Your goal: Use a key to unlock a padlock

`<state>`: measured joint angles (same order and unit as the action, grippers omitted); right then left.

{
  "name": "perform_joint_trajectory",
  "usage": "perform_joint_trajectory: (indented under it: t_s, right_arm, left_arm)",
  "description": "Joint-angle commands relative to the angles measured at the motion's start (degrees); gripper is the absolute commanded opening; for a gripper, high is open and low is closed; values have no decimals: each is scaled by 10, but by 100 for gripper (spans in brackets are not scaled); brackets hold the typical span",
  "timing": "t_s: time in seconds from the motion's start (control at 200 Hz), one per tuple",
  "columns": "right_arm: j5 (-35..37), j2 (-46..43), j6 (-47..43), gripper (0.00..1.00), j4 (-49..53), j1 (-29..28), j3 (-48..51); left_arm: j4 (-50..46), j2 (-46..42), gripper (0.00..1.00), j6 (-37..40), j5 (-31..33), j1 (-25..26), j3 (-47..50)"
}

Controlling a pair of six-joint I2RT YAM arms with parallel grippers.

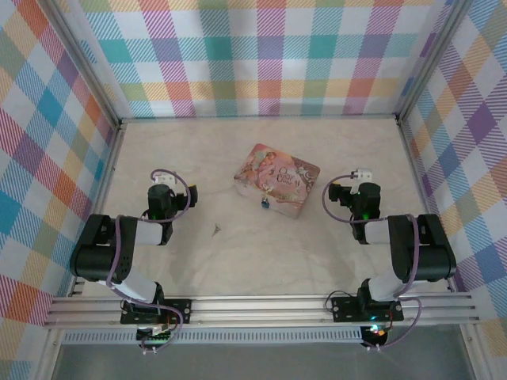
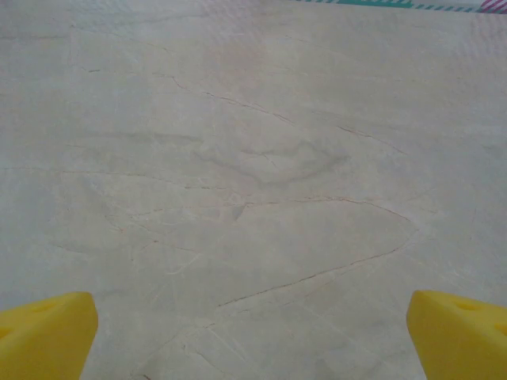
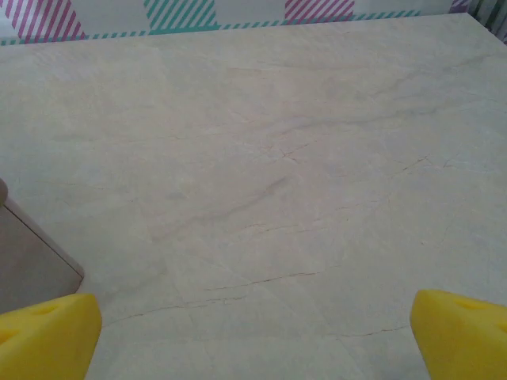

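Yellow fingertips (image 2: 43,336) of left hand (image 2: 253,339) spread wide over the table (image 2: 253,158), nothing held; right hand (image 3: 255,339) same. Task not begun: key (image 1: 216,229) lies loose, right of left hand & a bit back toward its base; padlock (image 1: 264,203) left of right hand, against near edge of tin (image 1: 276,180). All left to do: pick key, insert, turn. Both arms folded low, hands pointing fwd.

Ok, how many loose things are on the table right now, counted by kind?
pink tin: 1, mid-table
padlock: 1, at the tin's near side
key: 1, lying apart from the tin, toward the left arm
Total: 3
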<state>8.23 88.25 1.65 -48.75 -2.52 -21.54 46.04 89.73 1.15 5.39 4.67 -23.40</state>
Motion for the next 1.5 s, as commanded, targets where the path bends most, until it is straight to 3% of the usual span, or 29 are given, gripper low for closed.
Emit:
perform_joint_trajectory:
  t_s: [0.0,0.87,1.015,1.11,1.21,1.275,1.325,1.38,1.425,1.495]
  right_arm:
    - [-13,-4,0,100,-5,5,-11]
    - [-9,-10,1,100,4,5,-14]
    - [-6,-87,1,100,155,6,-62]
    - [-3,-131,24,100,224,6,-82]
    - [-14,-177,68,100,278,6,-95]
    - [-23,-209,113,100,324,6,-106]
    - [-31,-232,155,100,373,5,-121]
    - [-16,-256,235,100,454,5,-142]
    - [-9,-269,296,100,500,9,-151]
    - [-72,-287,305,100,498,13,-144]
  left_arm:
    - [-2,-1,100,8,-5,-6,-9]
    - [-1,-4,100,6,1,-6,-9]
    - [-174,-56,100,-10,41,-6,-86]
    - [-220,-79,100,-13,54,-4,-109]
    - [-232,-114,100,-58,59,-6,-120]
    - [-258,-124,100,-94,20,-12,-145]
    - [-293,-123,100,-170,10,-16,-173]
    - [-393,-113,100,-277,26,-22,-218]
    - [-426,-96,100,-299,-32,-35,-246]
    - [-440,-78,100,-318,-86,-38,-262]
